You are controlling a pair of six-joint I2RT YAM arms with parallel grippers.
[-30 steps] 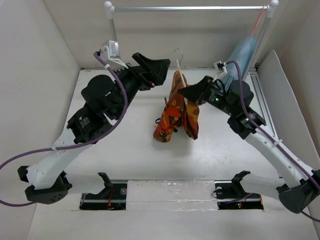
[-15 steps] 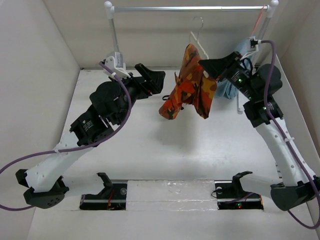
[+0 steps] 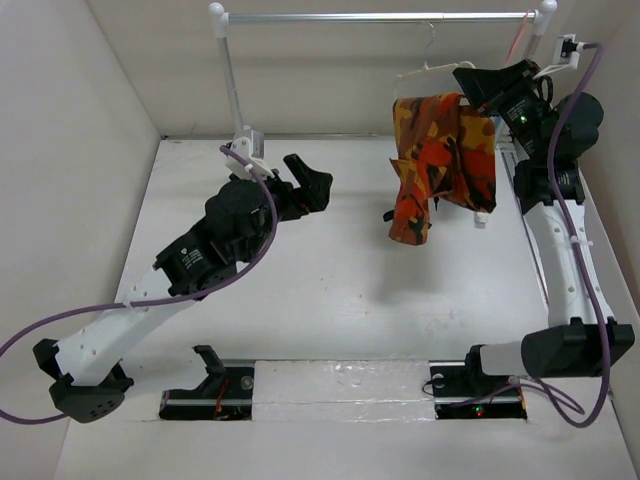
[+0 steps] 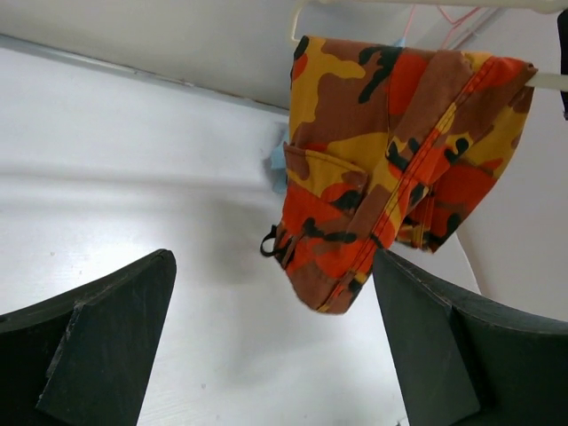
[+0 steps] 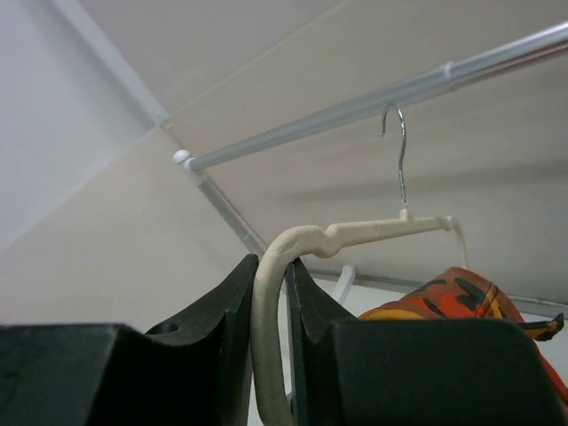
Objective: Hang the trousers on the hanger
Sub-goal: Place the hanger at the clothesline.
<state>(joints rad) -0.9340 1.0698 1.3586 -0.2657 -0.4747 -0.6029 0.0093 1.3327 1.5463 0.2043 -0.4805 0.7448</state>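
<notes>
White walls box in a white table [image 3: 330,310], and a metal rail [image 3: 380,17] runs across the top of the overhead view.

My right fingers [image 5: 222,311] are pinched shut on the bent shoulder end of the hanger [image 5: 373,231], the cream wire squeezed between them with no gap either side. So my right gripper [image 5: 271,266] carries the hanger high in the upper right of the overhead view. The trousers [image 3: 440,150] are draped over its lower bar and hang clear of the table, folded, in two uneven falls. The metal hook [image 5: 397,146] rises to just under the rail. I cannot tell whether it is over the rail or only close to it. A thin pinkish-red hanger [image 3: 518,35] sits at the rail's right end, just beside my wrist.

My left gripper [image 3: 312,180] is spread wide and holds nothing, left of centre, well apart from the cloth it looks at.

I judge the task itself nearly done: the trousers are on the hanger. What may be left is seating the hook and letting go.

I can read no brand, label or lettering anywhere; a pale mark on my left arm is too small to make out.
</notes>
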